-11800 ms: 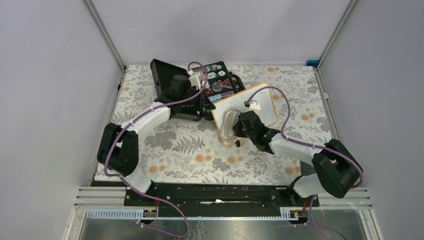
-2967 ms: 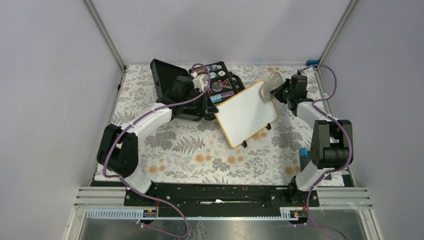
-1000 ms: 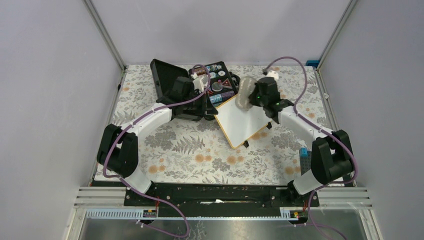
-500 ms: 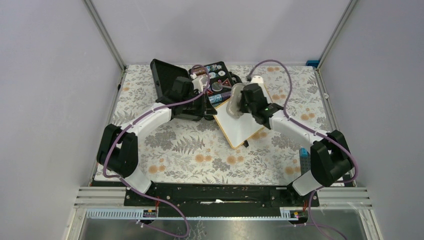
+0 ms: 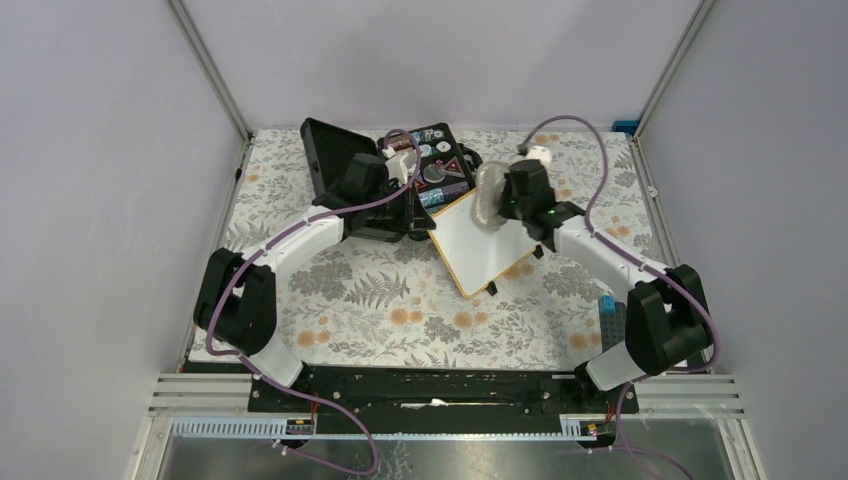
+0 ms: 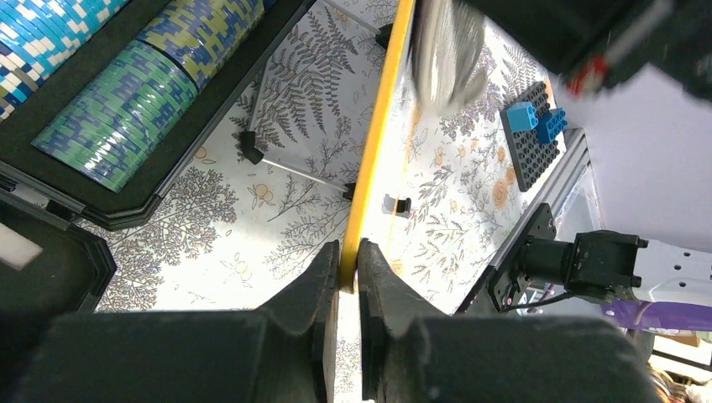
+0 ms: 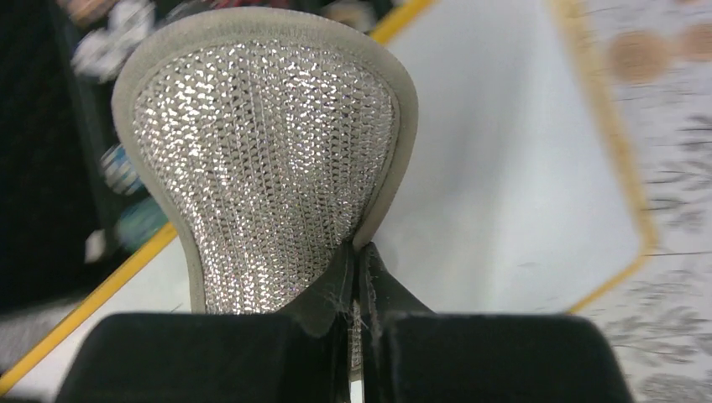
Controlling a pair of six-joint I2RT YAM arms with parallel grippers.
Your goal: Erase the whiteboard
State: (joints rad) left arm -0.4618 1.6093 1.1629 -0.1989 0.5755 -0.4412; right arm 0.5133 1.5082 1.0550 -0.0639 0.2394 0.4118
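Note:
The whiteboard (image 5: 482, 245), white with a yellowish wood frame, stands tilted in the middle of the table; its face shows no marks. My left gripper (image 5: 428, 212) is shut on its left edge, seen edge-on in the left wrist view (image 6: 379, 126), with the gripper (image 6: 350, 256) clamping the frame. My right gripper (image 5: 508, 195) is shut on a silvery mesh scrub pad (image 5: 489, 192) held against the board's upper corner. In the right wrist view the pad (image 7: 269, 143) stands above the gripper (image 7: 359, 262) in front of the white board (image 7: 512, 168).
An open black case (image 5: 441, 160) with poker chips sits behind the board, its lid (image 5: 335, 155) raised at the left. A black studded plate with blue bricks (image 5: 611, 315) lies at the right, also in the left wrist view (image 6: 531, 126). Enclosure walls surround the table.
The right gripper swept the pad from the board's right corner leftward along its top, then moved back a little to the right. The left gripper kept its hold on the board.

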